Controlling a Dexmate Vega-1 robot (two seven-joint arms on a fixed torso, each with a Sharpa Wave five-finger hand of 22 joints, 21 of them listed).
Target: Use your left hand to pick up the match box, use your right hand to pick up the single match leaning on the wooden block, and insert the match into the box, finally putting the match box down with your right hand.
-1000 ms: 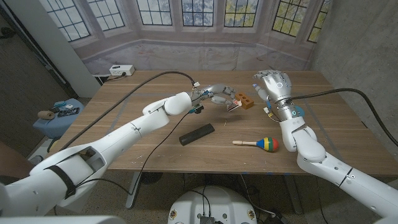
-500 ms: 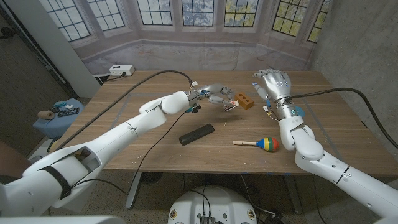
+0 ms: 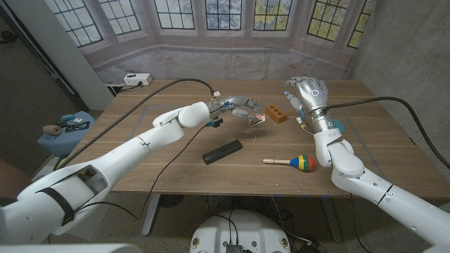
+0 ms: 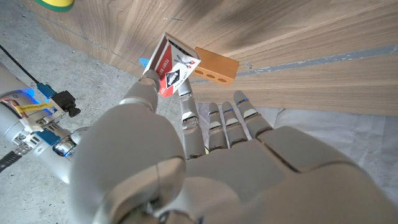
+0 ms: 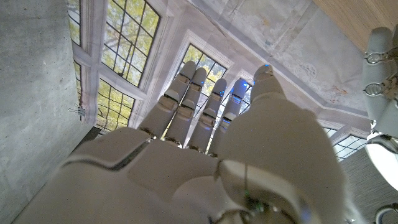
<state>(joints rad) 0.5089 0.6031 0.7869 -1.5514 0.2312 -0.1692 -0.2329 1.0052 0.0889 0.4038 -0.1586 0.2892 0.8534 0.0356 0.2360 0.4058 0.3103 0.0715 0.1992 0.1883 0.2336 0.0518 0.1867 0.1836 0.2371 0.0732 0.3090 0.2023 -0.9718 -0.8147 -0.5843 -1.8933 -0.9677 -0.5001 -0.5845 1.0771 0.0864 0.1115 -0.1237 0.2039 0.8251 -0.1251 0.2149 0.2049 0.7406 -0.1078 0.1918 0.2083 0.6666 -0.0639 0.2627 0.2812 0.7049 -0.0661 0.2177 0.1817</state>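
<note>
match box (image 3: 256, 118) now lifted off the table, pinched in my left hand (image 3: 239, 109) and drawn slightly back from the wooden block (image 3: 276, 114), while my right hand (image 3: 307, 93), fingers bent and empty, waits near the block, match not yet taken.

The head view looks down from above over both arms onto the whole surface (image 3: 176, 158), facing the windows beyond. The left wrist view sits close behind the left hand (image 4: 205, 155), turned over, facing the match box (image 4: 174, 71) and wooden block (image 4: 216, 64), both shared with the head view. The right wrist view sits close behind the right hand (image 5: 205, 143), facing the windows.
</note>
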